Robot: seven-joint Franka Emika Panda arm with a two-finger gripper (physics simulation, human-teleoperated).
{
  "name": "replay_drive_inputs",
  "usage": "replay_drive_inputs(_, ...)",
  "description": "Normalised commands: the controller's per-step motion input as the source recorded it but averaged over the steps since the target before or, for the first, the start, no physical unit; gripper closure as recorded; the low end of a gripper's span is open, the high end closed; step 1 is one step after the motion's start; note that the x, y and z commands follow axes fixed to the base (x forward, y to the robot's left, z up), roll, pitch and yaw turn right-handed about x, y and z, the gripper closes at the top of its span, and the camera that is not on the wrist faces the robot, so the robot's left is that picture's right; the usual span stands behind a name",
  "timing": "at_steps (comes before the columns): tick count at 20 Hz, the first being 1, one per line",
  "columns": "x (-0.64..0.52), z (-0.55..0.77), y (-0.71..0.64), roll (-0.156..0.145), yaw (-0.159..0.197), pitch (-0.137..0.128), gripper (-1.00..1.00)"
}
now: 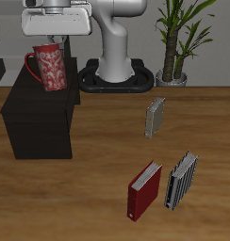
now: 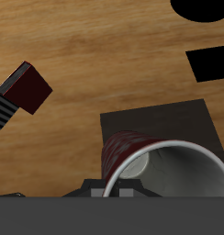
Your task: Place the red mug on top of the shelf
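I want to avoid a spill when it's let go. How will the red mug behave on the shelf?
The red mug looks rigid and upright, so it probably stands steady on the shelf's flat top. Its handle side may make it tip slightly if nudged.

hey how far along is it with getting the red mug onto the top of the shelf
Done: the red mug is off the table and up over the shelf. In hand: the gripper sits right at the mug's rim; the wrist view shows the mug directly under it, apparently gripped. Left: whether the base already rests on the shelf top cannot be told, so setting down, releasing and retreating remain.
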Motion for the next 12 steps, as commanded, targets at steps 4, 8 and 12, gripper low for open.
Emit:
replay_drive_inputs(4,-0.11,-0.02,-0.2,-0.035,-0.003,-0.006,1.0)
replay_drive_inputs(8,0.04,-0.12,-0.15,-0.032,-0.008,0.024,1.0)
replay_drive_inputs(12,0.09,-0.22,-0.08,-0.021,-0.031,0.028,1.0)
